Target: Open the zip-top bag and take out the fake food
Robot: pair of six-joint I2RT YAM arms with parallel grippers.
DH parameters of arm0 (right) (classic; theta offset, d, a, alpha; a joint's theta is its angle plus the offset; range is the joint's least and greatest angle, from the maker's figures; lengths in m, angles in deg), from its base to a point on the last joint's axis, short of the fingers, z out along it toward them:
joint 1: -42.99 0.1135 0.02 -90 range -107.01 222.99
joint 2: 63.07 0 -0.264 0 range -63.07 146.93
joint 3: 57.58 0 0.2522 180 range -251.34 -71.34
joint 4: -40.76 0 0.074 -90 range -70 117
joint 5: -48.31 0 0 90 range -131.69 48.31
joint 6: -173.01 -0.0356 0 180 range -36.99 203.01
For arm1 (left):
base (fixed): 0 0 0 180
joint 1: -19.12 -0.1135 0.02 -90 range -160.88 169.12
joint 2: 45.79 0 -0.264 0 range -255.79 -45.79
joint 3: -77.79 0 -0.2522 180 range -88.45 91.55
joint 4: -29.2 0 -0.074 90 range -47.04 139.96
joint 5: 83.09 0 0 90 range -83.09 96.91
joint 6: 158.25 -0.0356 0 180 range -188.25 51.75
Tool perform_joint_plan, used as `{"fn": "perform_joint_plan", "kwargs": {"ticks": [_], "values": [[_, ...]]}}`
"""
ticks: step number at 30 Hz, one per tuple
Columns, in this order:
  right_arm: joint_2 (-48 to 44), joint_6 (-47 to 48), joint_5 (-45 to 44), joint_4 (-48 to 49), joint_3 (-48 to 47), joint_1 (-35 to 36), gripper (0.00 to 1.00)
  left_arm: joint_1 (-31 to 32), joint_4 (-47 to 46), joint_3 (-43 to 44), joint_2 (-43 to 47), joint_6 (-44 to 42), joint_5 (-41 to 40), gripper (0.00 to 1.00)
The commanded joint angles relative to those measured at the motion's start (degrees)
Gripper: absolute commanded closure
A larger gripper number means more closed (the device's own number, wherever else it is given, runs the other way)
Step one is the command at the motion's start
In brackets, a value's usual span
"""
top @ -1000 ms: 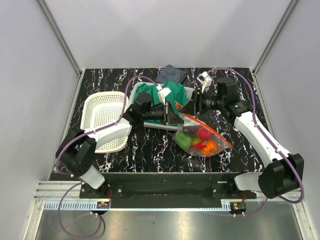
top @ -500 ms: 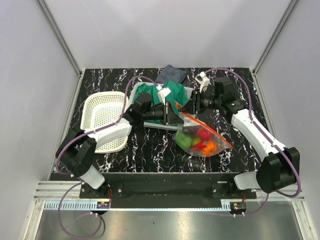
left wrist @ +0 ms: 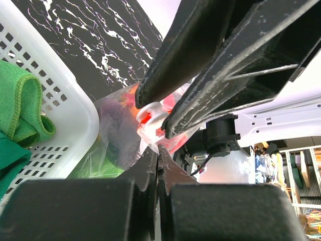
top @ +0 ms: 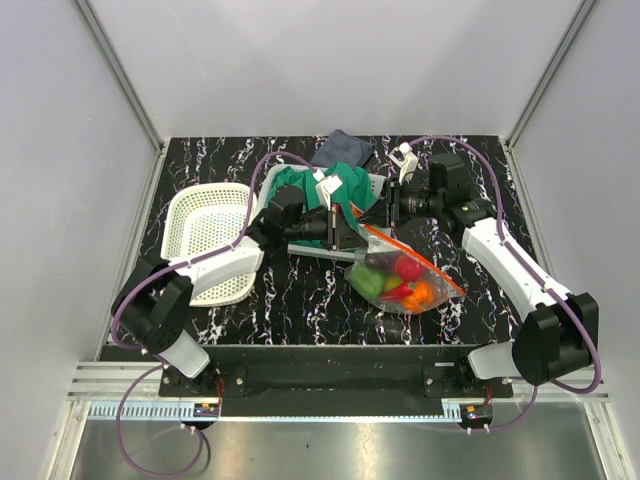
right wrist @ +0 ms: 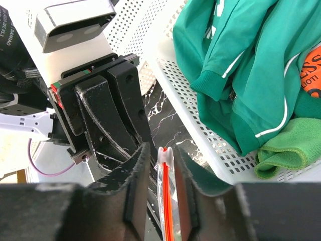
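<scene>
1. The right tool [right wrist: 161, 159] is straddling the small white slider tab [right wrist: 164, 154] of the clear, crinkly zip-top bag [top: 404, 283]. Its jaws are standing close on either side, but I cannot tell whether they are pressing it. A loose pinch would probably be letting the tab slip free once pulling begins.
2. The left tool [left wrist: 157, 153] is clamping shut on the bag's film just beside that slider. A hard pull could be tearing the thin plastic or dragging it out, and the crowded tools could be knocking together.
3. In the top view, the bag is lying on the black marbled desk [top: 300, 300], reaching toward 5 o'clock from both tools.
4. The orange-red zip strip [top: 420, 263] is running along the bag's 2 o'clock edge, and it appears to be sealed.
5. The small, colourful plastic fake food [top: 407, 267] is sitting inside the bag.
</scene>
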Motion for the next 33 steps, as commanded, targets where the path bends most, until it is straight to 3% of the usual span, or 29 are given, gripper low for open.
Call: {"fn": "perform_joint_plan", "kwargs": {"ticks": [1, 8, 19, 21, 22, 25, 28, 33], "values": [[-0.03, 0.55, 1.64, 1.75, -0.6, 0.57, 0.69, 0.41, -2.27, 2.9, 1.31, -0.56, 1.81, 1.0], [1.46, 1.07, 2.25, 1.75, -0.51, 0.57, 0.68, 0.32, 0.72, 4.39, 1.22, -2.59, 1.64, 1.0], [-2.05, 0.9, -0.04, 1.13, -0.42, 0.57, 0.99, 0.24, 1.23, 3.51, 1.05, -2.67, 1.46, 1.0], [-3.02, 0.64, 0.57, 0.96, -0.77, 0.48, 1.0, -0.11, 2.21, 3.78, 1.49, -3.29, 1.64, 0.78], [-3.37, 0.37, 0.93, 0.87, -0.69, 0.57, 1.0, -0.2, 1.86, 3.69, 1.75, -3.03, 1.81, 0.54], [-4.34, 0.28, 2.16, 0.52, -0.6, 0.57, 1.0, -0.29, 0.28, 4.3, 2.36, -1.45, 2.17, 0.38], [-4.6, 0.2, 2.25, 0.52, -0.25, 0.57, 1.0, -0.29, -3.48, 4.92, 1.14, 1.01, 2.86, 0.35], [-4.25, 0.02, 2.86, 0.16, -0.34, 0.57, 1.0, -0.38, -6.04, 6.42, -1.67, 4.17, 3.92, 0.49]]}}
